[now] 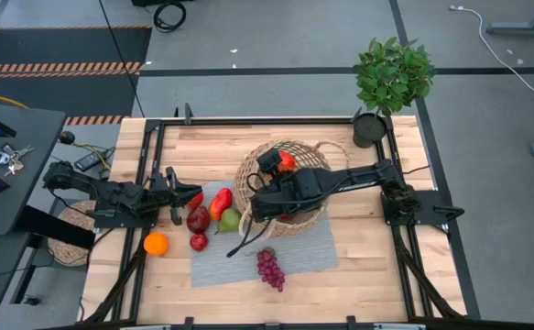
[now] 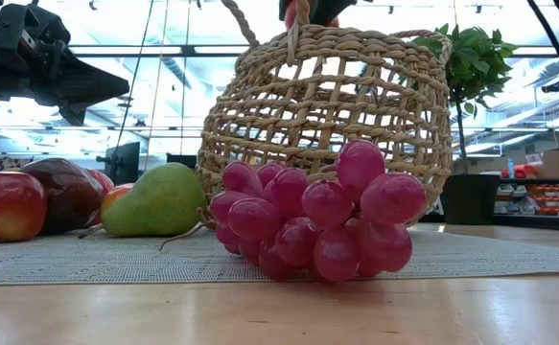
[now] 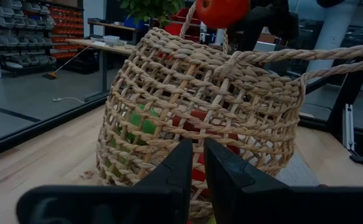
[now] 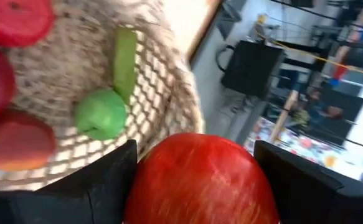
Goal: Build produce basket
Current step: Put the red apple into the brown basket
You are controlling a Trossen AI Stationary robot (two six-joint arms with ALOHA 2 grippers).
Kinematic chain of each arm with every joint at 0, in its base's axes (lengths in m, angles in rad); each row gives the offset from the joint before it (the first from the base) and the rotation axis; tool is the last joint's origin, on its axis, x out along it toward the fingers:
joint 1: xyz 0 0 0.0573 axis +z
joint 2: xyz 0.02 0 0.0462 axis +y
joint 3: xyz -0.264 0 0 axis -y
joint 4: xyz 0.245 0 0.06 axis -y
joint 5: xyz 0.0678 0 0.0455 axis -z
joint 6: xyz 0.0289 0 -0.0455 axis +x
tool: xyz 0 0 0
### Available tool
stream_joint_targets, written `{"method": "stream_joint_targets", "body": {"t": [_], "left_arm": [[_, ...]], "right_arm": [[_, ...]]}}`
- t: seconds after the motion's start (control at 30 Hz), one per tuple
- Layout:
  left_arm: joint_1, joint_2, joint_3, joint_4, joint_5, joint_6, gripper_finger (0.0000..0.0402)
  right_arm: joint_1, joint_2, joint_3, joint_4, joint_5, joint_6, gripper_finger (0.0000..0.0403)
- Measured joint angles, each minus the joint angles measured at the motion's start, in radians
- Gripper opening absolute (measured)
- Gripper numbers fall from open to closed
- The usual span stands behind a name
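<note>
While the right hand (image 4: 193, 180) pinches a red apple (image 4: 197, 177) above the basket (image 1: 289, 188), placing is under way; below it lie green and red produce. Next: lower, release. Farther off, left hand (image 1: 170, 183), fingers pressed together, waits.

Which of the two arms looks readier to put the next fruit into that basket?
Right. Its gripper already holds a red apple above the basket; the left gripper is empty beside the loose fruit.
</note>
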Motion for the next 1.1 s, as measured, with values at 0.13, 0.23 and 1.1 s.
{"method": "stream_joint_targets", "body": {"t": [0.13, 0.23, 1.1], "left_arm": [[0.0, 0.0, 0.0, 0.0, 0.0, 0.0, 0.0048], [0.0, 0.0, 0.0, -0.001, 0.0, 0.0, 0.0048], [0.0, 0.0, 0.0, 0.0, 0.0, 0.0, 0.0048]], "right_arm": [[0.006, 0.002, 0.0, -0.009, 0.008, -0.034, 0.0319], [0.009, 0.002, 0.0, -0.02, 0.009, -0.034, 0.0319], [-0.069, 0.002, -0.04, -0.02, -0.179, 1.312, 0.0319]]}}
